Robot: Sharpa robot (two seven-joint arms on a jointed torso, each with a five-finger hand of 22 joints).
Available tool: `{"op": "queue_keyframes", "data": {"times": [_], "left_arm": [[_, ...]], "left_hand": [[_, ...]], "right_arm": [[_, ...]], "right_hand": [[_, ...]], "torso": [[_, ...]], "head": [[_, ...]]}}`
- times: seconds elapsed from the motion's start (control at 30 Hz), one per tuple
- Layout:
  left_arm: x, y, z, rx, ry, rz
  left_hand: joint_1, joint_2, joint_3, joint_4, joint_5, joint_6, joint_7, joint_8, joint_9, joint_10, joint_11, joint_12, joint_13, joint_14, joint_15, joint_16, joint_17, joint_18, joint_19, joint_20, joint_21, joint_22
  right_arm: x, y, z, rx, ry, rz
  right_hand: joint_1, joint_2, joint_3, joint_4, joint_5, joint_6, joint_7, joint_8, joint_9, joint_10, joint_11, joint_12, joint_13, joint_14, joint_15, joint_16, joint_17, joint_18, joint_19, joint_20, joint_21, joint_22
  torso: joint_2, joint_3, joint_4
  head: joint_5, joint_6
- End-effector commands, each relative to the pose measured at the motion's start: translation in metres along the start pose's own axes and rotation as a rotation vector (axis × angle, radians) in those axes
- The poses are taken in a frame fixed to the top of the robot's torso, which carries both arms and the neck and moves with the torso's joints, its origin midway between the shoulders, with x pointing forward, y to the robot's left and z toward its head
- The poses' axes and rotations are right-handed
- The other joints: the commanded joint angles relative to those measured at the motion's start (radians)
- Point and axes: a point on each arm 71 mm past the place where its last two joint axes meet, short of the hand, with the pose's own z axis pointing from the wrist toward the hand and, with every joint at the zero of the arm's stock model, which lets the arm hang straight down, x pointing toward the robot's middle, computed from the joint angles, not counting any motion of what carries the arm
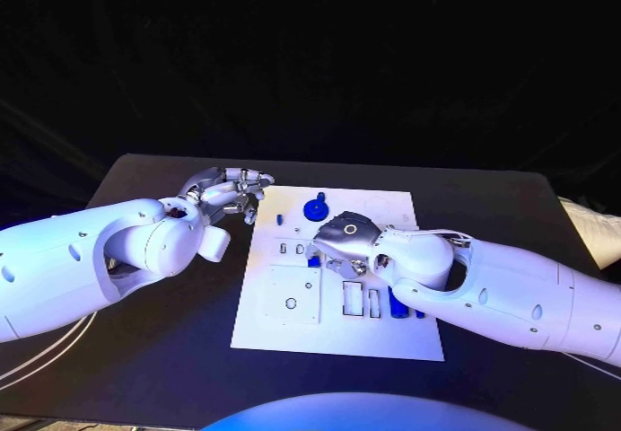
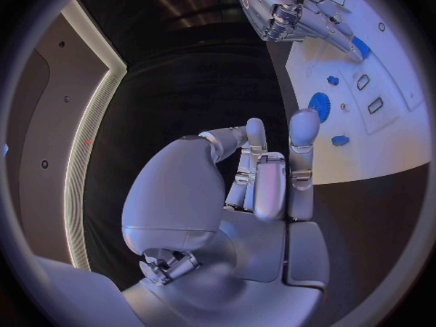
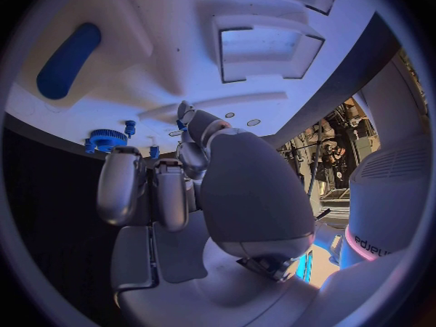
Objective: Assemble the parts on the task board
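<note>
Black table (image 1: 169,359) carrying white task board (image 1: 339,337) at centre. Blue gear (image 1: 317,210) sitting near board's far edge; long blue part (image 1: 397,305) lying beside rectangular slots (image 1: 354,298) near right forearm; small blue part (image 1: 313,261) showing just under right hand. Right hand (image 1: 347,242) hovering over board's middle, fingers curling down; whether pinching anything, cannot tell. Left hand (image 1: 231,193) hanging at board's far left corner, fingers curled in, gripping nothing visible.
</note>
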Motion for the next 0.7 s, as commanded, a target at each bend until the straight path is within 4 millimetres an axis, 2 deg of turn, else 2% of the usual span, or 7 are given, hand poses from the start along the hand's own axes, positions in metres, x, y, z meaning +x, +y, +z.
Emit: {"op": "queue_keyframes", "data": {"times": [0.03, 0.4, 0.7], "left_arm": [[0.0019, -0.0004, 0.0004, 0.001, 0.008, 0.002], [0.0028, -0.0003, 0.0003, -0.003, 0.012, 0.003], [0.0035, -0.0003, 0.0003, -0.004, 0.015, 0.003]], "left_hand": [[0.007, -0.002, 0.001, -0.005, -0.006, 0.0, 0.004, -0.004, -0.001, -0.007, -0.002, -0.007, -0.002, -0.003, 0.005, -0.003, 0.018, 0.017, -0.004, 0.002, -0.007, -0.001], [0.007, -0.002, 0.0, -0.004, -0.006, -0.001, 0.004, -0.004, -0.002, -0.008, -0.001, -0.007, -0.003, -0.003, 0.006, -0.004, 0.017, 0.017, -0.004, 0.002, -0.009, -0.003], [0.007, -0.002, 0.0, -0.004, -0.006, -0.001, 0.004, -0.004, -0.002, -0.008, -0.001, -0.007, -0.003, -0.003, 0.006, -0.004, 0.017, 0.017, -0.004, 0.002, -0.009, -0.003]], "right_arm": [[0.0032, 0.0017, 0.0001, -0.013, 0.017, -0.012], [0.0056, 0.0018, 0.0021, -0.02, 0.01, -0.009], [0.0053, 0.0024, 0.004, -0.028, -0.018, 0.001]], "right_hand": [[-0.013, 0.002, 0.009, 0.0, -0.004, 0.005, 0.003, -0.001, 0.002, 0.012, -0.006, 0.006, 0.003, 0.075, 0.005, 0.006, 0.099, -0.001, -0.001, -0.007, -0.003, 0.002], [-0.03, 0.002, 0.022, -0.007, -0.014, 0.028, 0.01, 0.004, 0.006, 0.022, -0.002, 0.027, 0.017, 0.075, 0.005, 0.007, 0.102, -0.002, 0.0, -0.008, -0.002, 0.004], [-0.053, 0.007, 0.024, -0.01, -0.018, 0.076, 0.017, 0.017, 0.015, 0.036, 0.01, 0.056, 0.037, 0.075, 0.005, 0.006, 0.101, -0.004, 0.006, -0.007, 0.003, 0.014]], "torso": [[0.0, -0.0003, -0.0003], [0.0, -0.0001, -0.0011], [0.0, 0.0001, -0.0001]], "head": [[0.0, -0.003], [0.0, -0.008], [-0.001, -0.009]]}}
